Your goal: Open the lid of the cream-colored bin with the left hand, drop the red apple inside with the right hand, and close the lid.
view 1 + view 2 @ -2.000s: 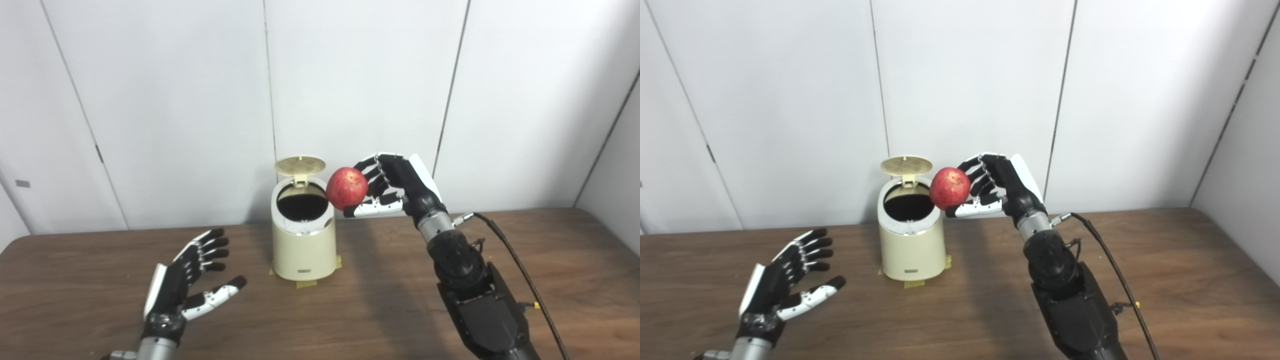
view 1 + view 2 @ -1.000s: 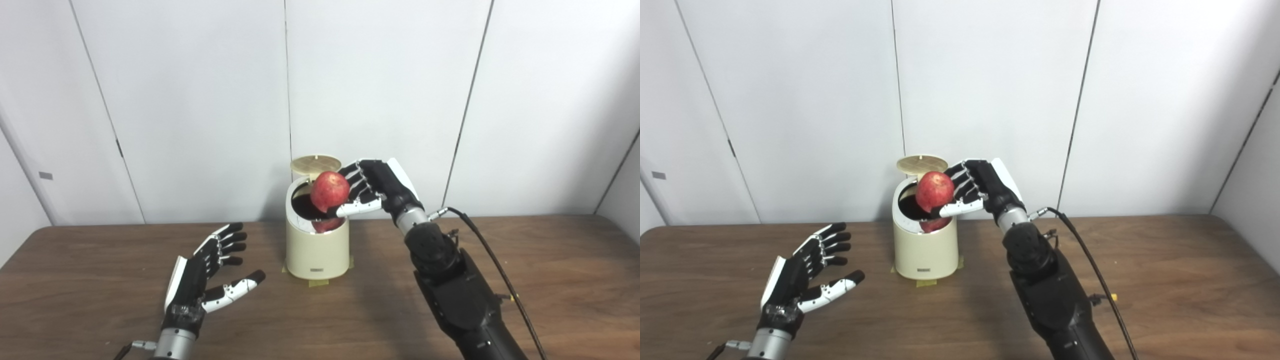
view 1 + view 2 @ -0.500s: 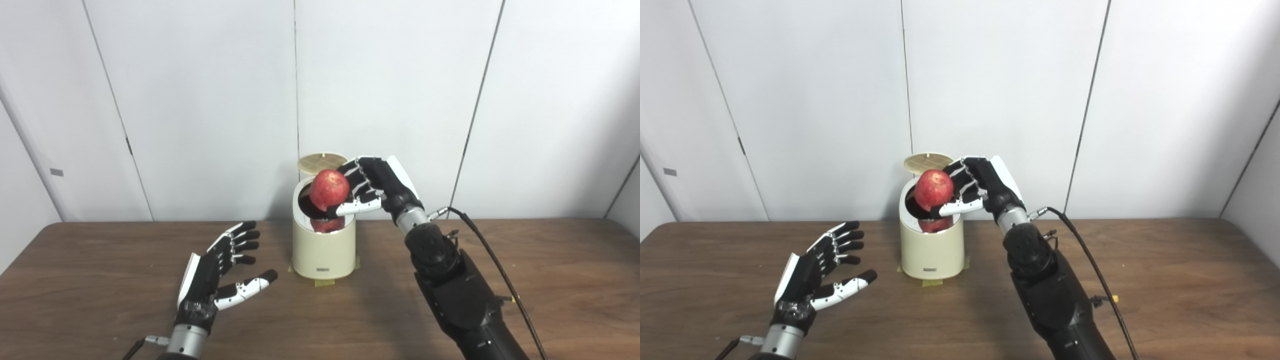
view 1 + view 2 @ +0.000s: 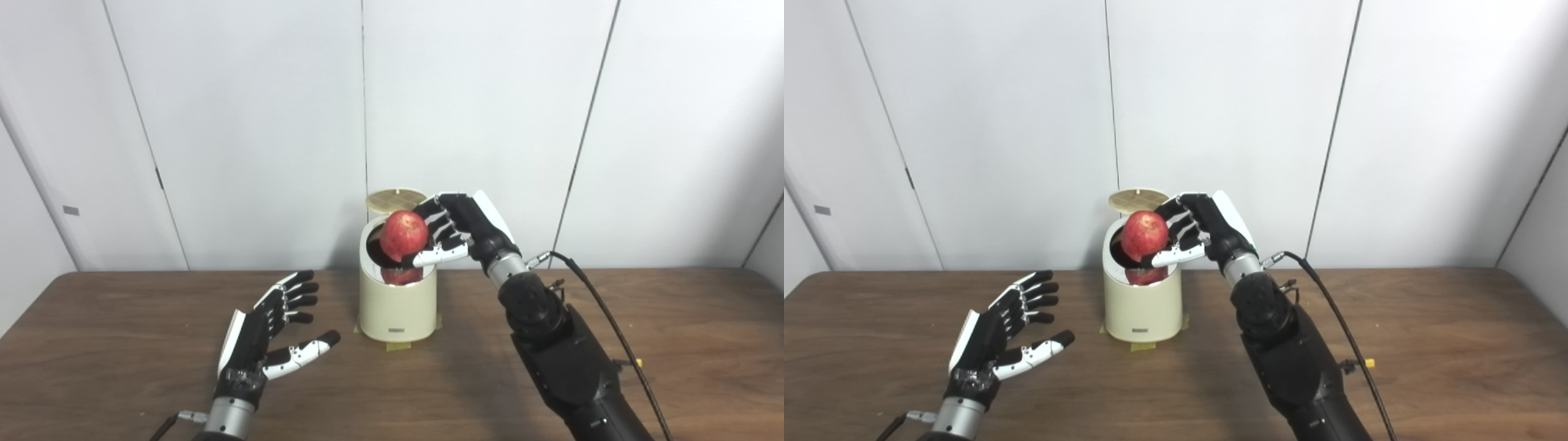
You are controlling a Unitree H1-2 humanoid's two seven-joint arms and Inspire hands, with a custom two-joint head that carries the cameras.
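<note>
Since two seconds ago the right hand (image 4: 462, 229) has carried the gripped red apple (image 4: 403, 236) over the upright cream-colored bin (image 4: 398, 303), whose lid (image 4: 395, 199) stands open; the left hand (image 4: 263, 334) waits, fingers spread.

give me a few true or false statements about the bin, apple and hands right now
1. The lid of the cream-colored bin stands open. True.
2. The red apple lies on the table. False: the right hand holds it over the bin's opening.
3. The left hand grips the lid. False: it is open, held above the table left of the bin.
4. Yellow tape shows at the bin's base. True.
</note>
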